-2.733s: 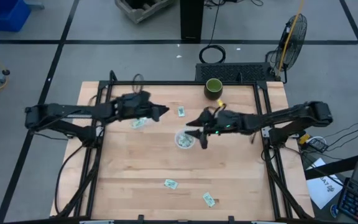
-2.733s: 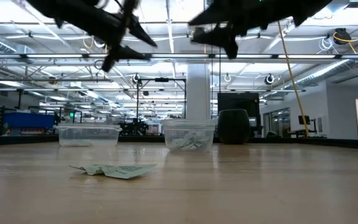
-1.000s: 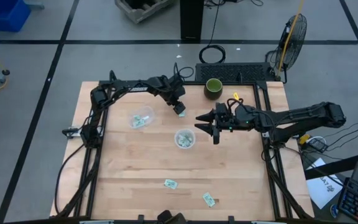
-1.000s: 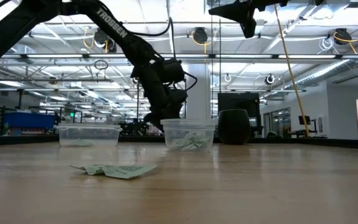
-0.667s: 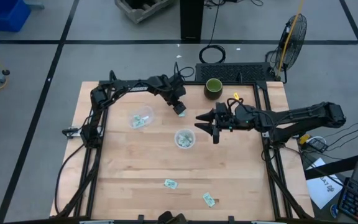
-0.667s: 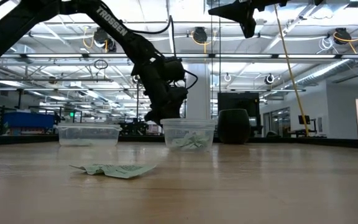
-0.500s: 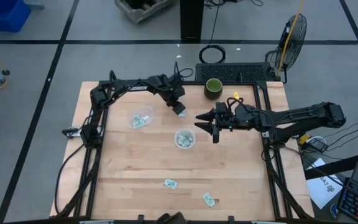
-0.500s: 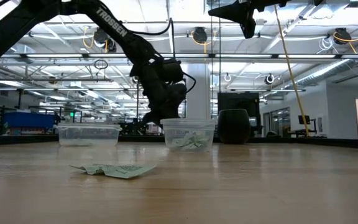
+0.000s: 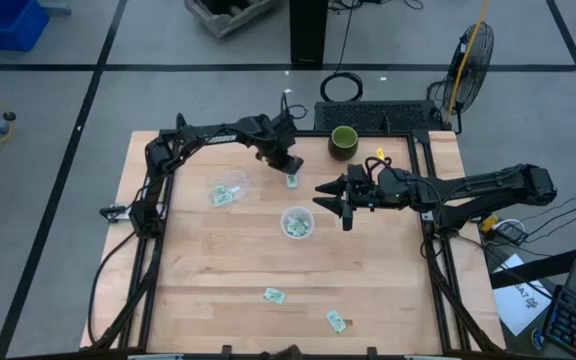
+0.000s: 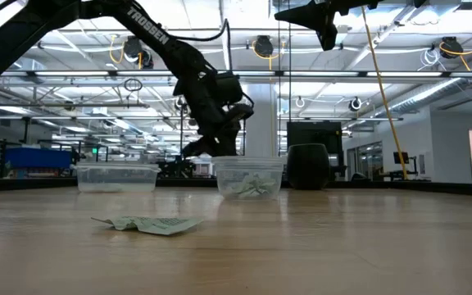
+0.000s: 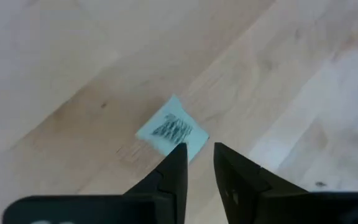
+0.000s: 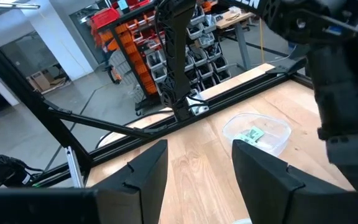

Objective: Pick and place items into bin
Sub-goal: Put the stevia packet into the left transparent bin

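A small light-green and white packet (image 9: pixel 291 181) lies flat on the wood near the table's far edge. In the left wrist view the same packet (image 11: pixel 173 129) shows just beyond my fingertips. My left gripper (image 9: pixel 292 166) hangs a little above it and to its far side, open by a narrow gap (image 11: pixel 197 152), touching nothing. My right gripper (image 9: pixel 326 200) hovers open, high to the right of the middle clear cup (image 9: pixel 297 222), which holds packets. A second clear cup (image 9: pixel 226 188) to the left also holds packets. Two loose packets (image 9: pixel 274 295) (image 9: pixel 336 320) lie near the near edge.
A dark green cup (image 9: pixel 343 140) stands at the far edge, right of my left gripper. In the low view one packet (image 10: pixel 150 223) lies in front, with both clear cups (image 10: pixel 117 176) (image 10: pixel 250 176) behind it. Bare wood (image 9: pixel 218 270) stretches across the table's middle and near left.
My left gripper has come down and shifted slightly right toward the packet, which stays flat where it lay.
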